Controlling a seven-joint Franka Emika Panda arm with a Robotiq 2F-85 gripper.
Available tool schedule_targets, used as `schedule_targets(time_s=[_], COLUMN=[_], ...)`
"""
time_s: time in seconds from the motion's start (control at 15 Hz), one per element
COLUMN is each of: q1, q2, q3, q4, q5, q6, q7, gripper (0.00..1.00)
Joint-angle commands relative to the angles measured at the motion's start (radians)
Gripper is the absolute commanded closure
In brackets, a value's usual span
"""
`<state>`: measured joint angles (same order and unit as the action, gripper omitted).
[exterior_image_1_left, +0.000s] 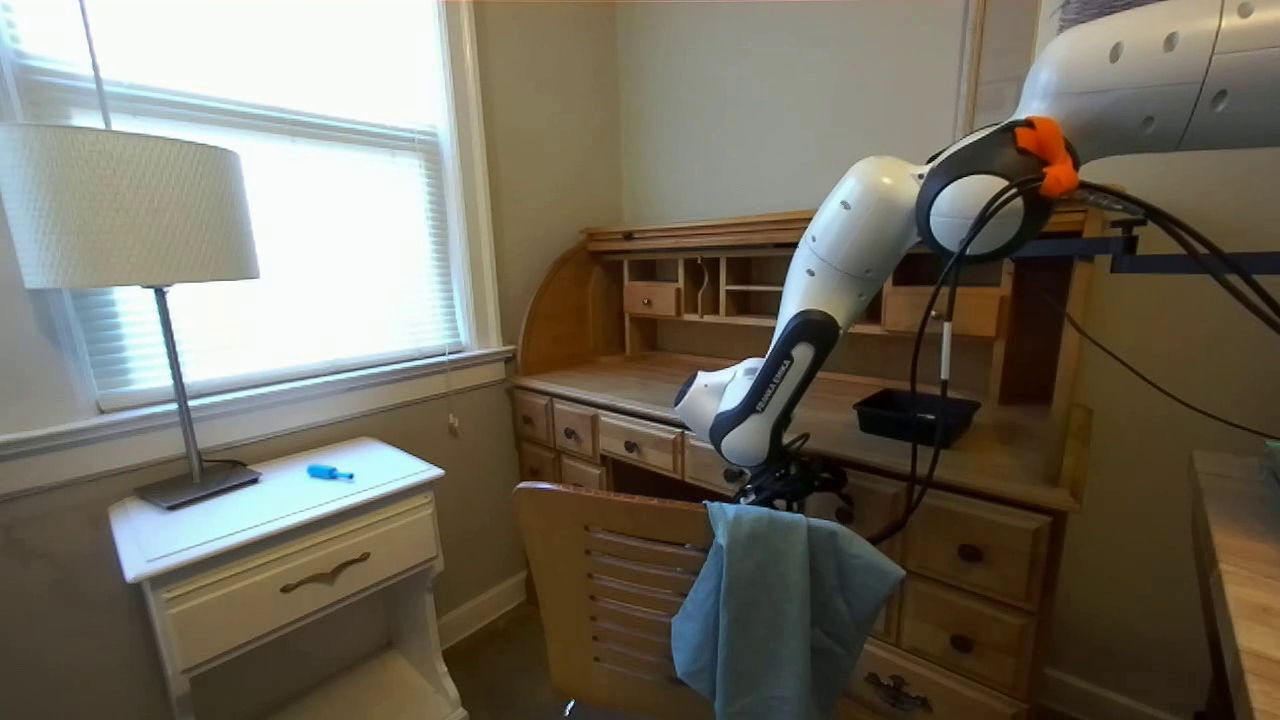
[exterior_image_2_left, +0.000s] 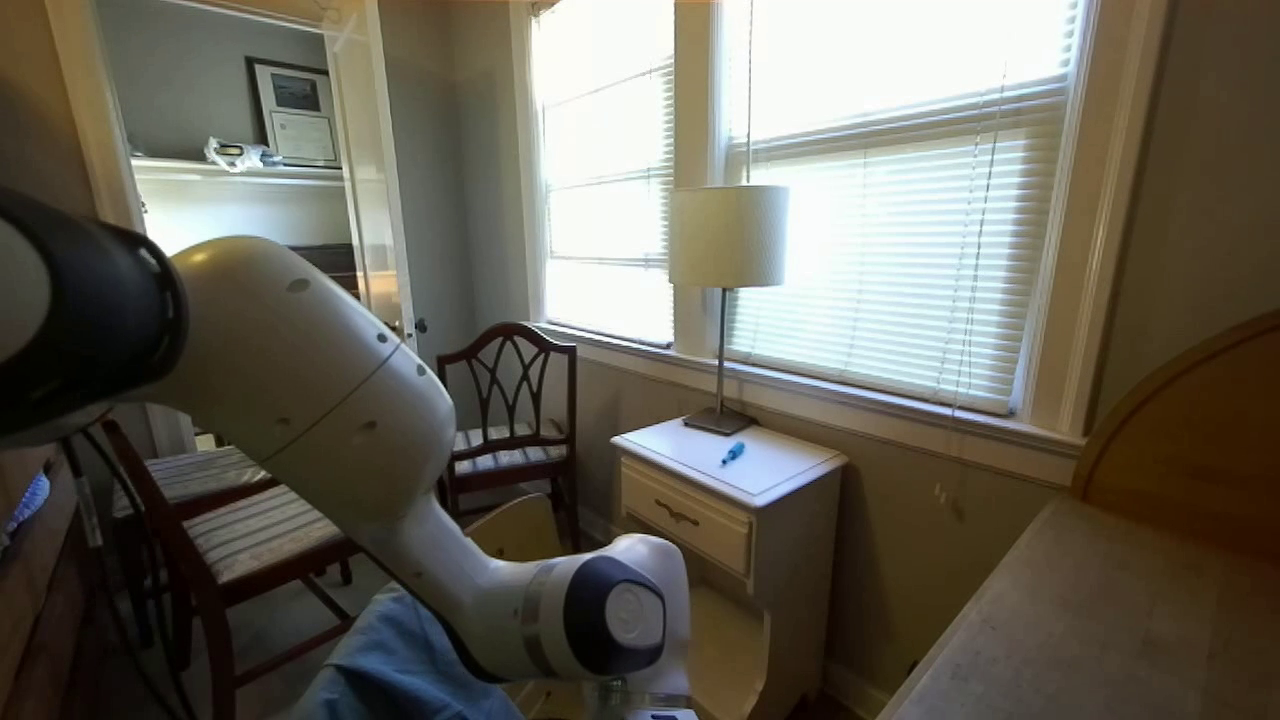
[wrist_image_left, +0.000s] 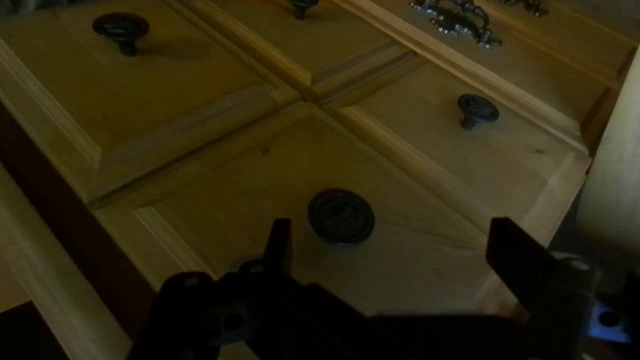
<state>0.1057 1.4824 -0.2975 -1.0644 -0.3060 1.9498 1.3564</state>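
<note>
Wrist view has the gripper (wrist_image_left: 391, 241) spread wide, holding nothing, with dark knob (wrist_image_left: 341, 216) just below frame centre and left of mid-gap on its drawer front (wrist_image_left: 260, 185), so I'd shift to centre it and square to that front before closing.

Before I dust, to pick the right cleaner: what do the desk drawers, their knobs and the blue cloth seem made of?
Desk drawers: wood, likely varnished, with knot-like marks showing. Knobs: perhaps dark metal, given a dull sheen; painted wood possible. Blue cloth: matte fabric, draping in soft folds; fibre unclear.
</note>
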Motion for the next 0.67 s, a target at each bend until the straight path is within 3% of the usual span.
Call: schedule_targets(time_s=[0.0, 0.07, 0.2, 0.27, 0.4, 0.6], q1=[-0.025, -0.028, -0.028, -0.029, -0.028, -0.031], q2=[0.018, 0.02, 0.017, 0.014, 0.002, 0.002], q3=[0.006, 0.009, 0.01, 0.013, 0.017, 0.019], q4=[0.043, 0.044, 0.036, 0.031, 0.003, -0.005], q5=[0.016, 0.014, 0.009, 0.01, 0.004, 0.005], q6=[-0.026, -0.022, -0.019, -0.021, -0.019, -0.021], q7=[0.049, 0.055, 0.072, 0.078, 0.092, 0.101], gripper=[0.02, 0.09, 0.14, 0.23, 0.09, 0.11])
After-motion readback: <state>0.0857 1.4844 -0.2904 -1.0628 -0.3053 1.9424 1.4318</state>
